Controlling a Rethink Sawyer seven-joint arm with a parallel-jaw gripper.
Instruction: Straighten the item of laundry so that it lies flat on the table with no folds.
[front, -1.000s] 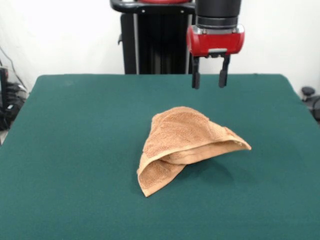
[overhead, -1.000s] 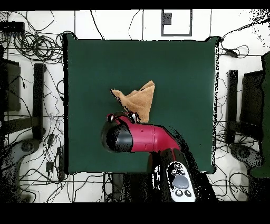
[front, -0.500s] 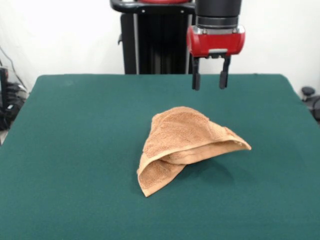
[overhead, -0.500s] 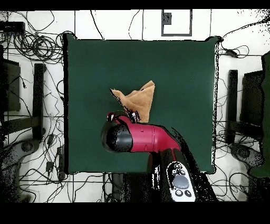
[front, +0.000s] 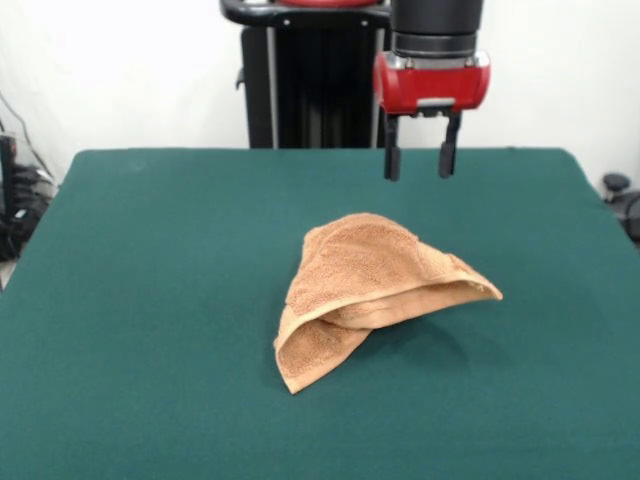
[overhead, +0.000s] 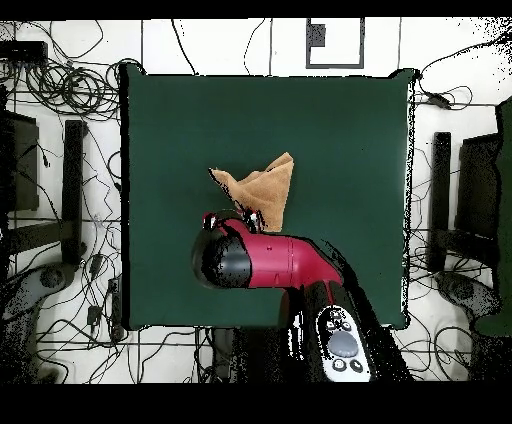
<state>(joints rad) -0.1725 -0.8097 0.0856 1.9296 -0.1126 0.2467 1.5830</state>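
The orange-tan terry towel (front: 370, 290) lies crumpled and folded over itself near the middle of the dark green table (front: 150, 300), with one corner sticking out to the right and a fold at the front left. In the overhead view the towel (overhead: 262, 188) shows as a rough triangle just beyond the arm. My gripper (front: 419, 165) hangs open and empty above the table, behind the towel and clear of it. In the overhead view the red arm (overhead: 275, 262) covers the gripper.
The robot's black pedestal (front: 300, 80) stands behind the table's far edge. Cables and black stands (overhead: 70, 190) lie on the floor around the table (overhead: 340, 130).
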